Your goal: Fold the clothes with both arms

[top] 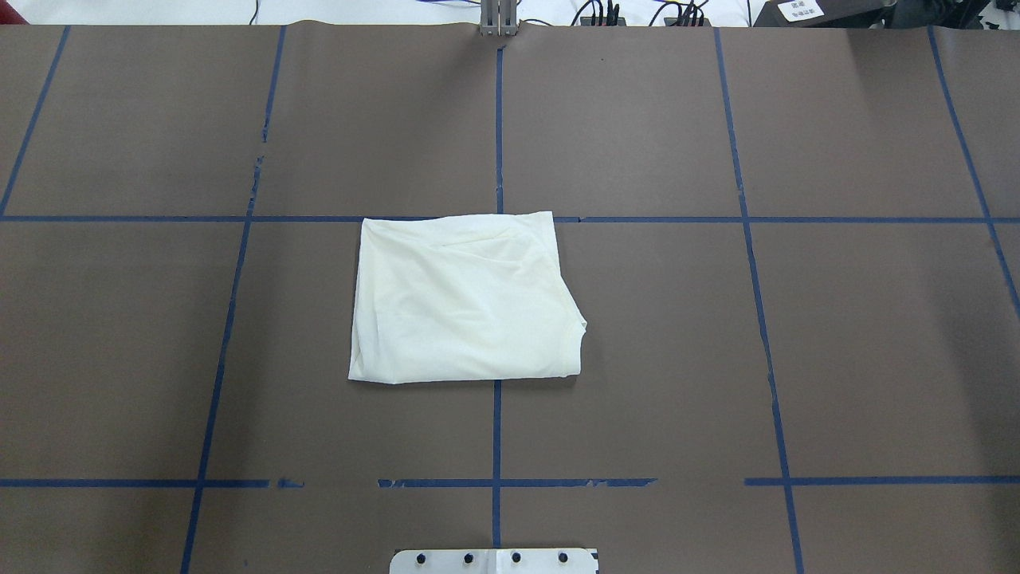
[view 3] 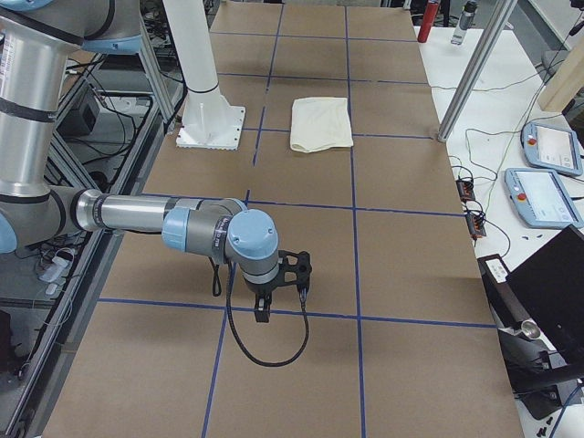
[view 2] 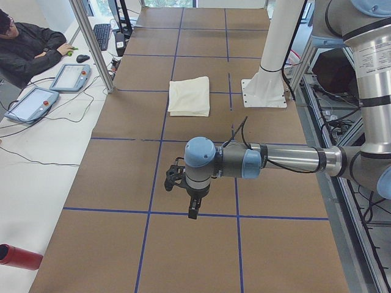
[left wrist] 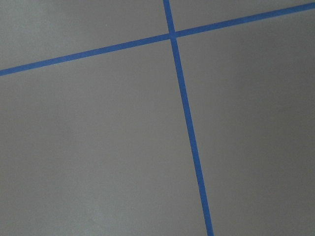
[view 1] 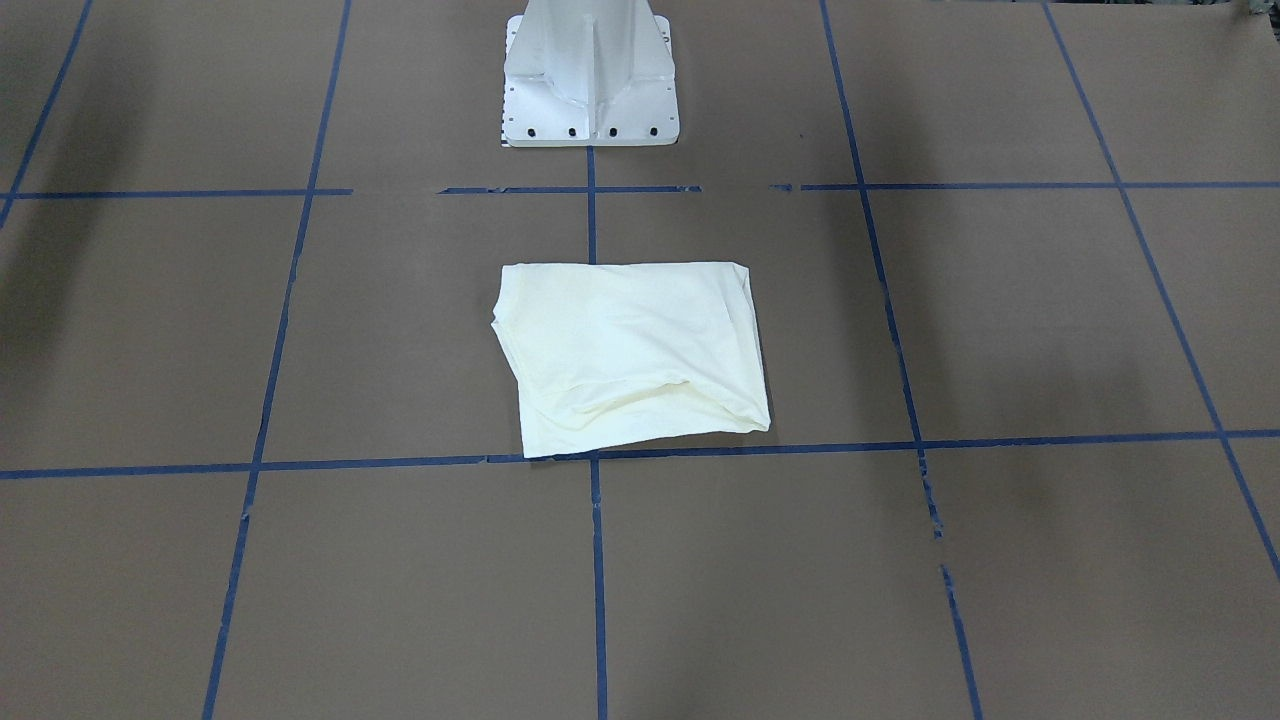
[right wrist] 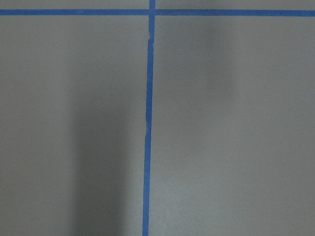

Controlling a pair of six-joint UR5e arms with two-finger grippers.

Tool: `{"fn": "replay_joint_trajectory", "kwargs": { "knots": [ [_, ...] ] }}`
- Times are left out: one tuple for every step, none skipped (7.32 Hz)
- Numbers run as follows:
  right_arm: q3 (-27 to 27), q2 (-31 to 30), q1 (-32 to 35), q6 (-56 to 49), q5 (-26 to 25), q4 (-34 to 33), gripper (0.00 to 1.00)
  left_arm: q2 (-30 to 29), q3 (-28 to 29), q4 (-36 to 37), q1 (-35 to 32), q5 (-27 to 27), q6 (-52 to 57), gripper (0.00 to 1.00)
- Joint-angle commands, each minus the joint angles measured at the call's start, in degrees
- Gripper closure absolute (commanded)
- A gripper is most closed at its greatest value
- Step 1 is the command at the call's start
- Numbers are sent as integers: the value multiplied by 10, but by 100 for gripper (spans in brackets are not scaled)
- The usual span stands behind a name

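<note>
Left gripper (view 2: pixel 192 205) and right gripper (view 3: pixel 262 309): out toward opposite ends of the table (top: pixel 876 359), open or closed impossible to tell. Shirt (top: pixel 466 299) folded small mid-table, well apart from both. Seems finished; at most needs one edge squared

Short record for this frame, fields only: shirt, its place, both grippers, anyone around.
shirt: folded into a compact rectangle, plain cream side up, no print showing
place: table centre, in front of the white pedestal
left gripper: over bare table, far from shirt; open or shut unclear
right gripper: same, at the opposite end
person: seated beside the table
</note>
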Motion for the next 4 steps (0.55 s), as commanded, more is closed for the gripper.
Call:
{"fn": "replay_joint_trajectory", "kwargs": {
  "knots": [
    [0, 2, -1, 0, 0, 1, 0, -5, 8, 0, 0, -2, -2, 0],
    [0, 2, -1, 0, 0, 0, 0, -2, 15, 0, -1, -17, -5, 0],
    [0, 2, -1, -1, 0, 0, 0, 5, 17, 3, -2, -73, -5, 0],
    [0, 2, -1, 0, -3, 0, 0, 5, 19, 5, -3, -84, -5, 0]
  ]
}}
